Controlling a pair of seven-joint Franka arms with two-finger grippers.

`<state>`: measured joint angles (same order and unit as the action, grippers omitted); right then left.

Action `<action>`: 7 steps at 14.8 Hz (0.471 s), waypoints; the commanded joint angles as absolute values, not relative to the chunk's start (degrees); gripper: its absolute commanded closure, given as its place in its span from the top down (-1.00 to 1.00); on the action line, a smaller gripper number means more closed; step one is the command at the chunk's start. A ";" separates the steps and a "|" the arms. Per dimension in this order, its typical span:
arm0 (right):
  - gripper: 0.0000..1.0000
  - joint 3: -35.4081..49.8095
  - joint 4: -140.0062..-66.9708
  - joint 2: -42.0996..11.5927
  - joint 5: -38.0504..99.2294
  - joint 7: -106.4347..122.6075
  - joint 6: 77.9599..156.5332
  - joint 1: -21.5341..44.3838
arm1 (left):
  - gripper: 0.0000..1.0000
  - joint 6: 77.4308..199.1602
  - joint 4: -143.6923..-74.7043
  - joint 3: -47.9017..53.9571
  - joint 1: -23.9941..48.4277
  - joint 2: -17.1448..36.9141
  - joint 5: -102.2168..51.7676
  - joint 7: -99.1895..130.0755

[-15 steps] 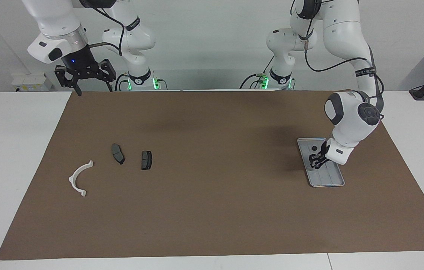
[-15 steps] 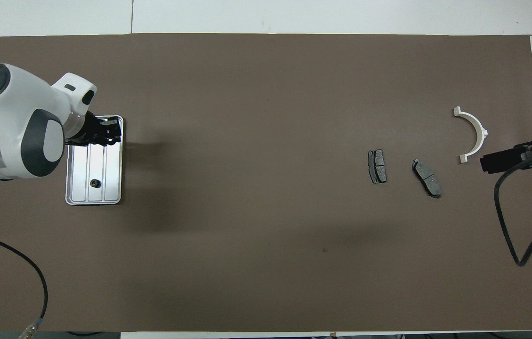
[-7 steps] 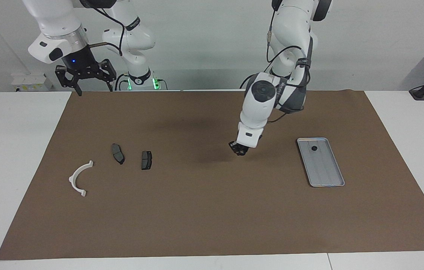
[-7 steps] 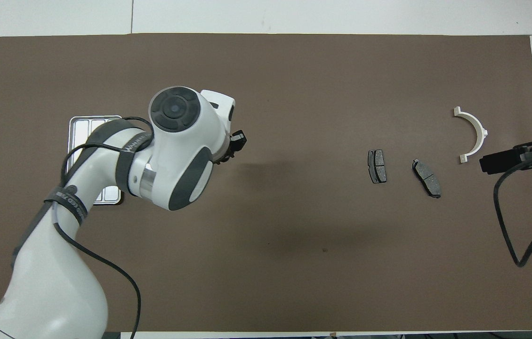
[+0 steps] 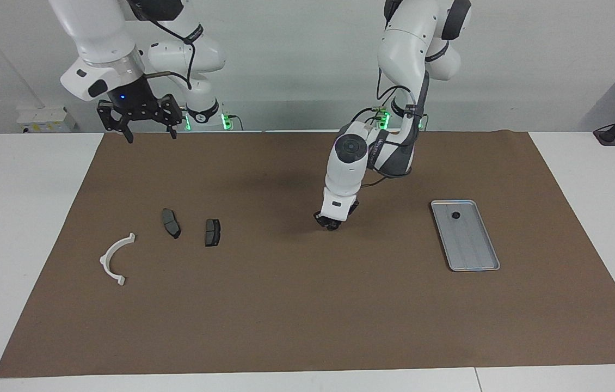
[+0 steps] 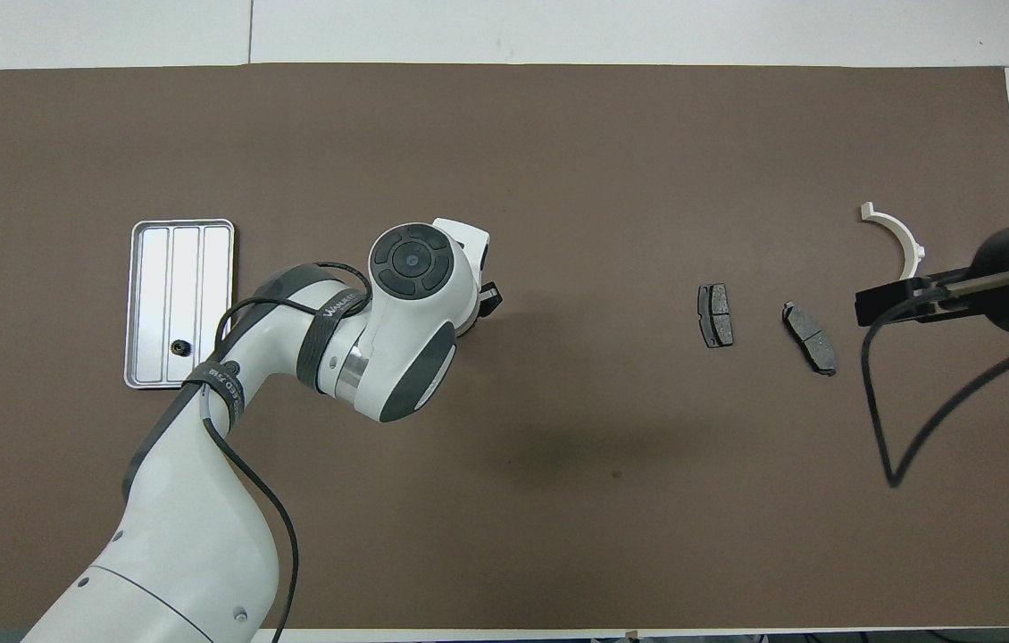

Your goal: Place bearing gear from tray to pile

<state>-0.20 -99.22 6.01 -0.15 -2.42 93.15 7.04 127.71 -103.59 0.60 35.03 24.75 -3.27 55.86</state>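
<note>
A small dark bearing gear [image 5: 455,215] lies in the silver ridged tray [image 5: 476,256], at its robot-side end. The left tool [image 5: 331,222], over the brown mat between tray and brake pads [image 5: 212,232], seems nearly closed; whether it holds anything is unclear. The right tool [image 5: 147,130] is moving in over the mat, fingers apart.

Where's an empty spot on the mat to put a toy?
Bare mat lies between the brake pads and the tray, though the left gripper hangs there. Crowded around the pads and white arc. Right gripper moves, raised.
</note>
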 commanded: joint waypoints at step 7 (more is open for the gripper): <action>1.00 -0.09 -110.65 2.38 1.23 -28.37 109.41 18.54 | 1.00 125.35 -103.99 -0.52 34.99 22.59 -0.19 56.17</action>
<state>0.15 -109.90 3.86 -0.14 -24.58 106.82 17.41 128.36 -104.48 0.54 35.05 24.51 -2.61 55.86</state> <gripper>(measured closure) 0.000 0.489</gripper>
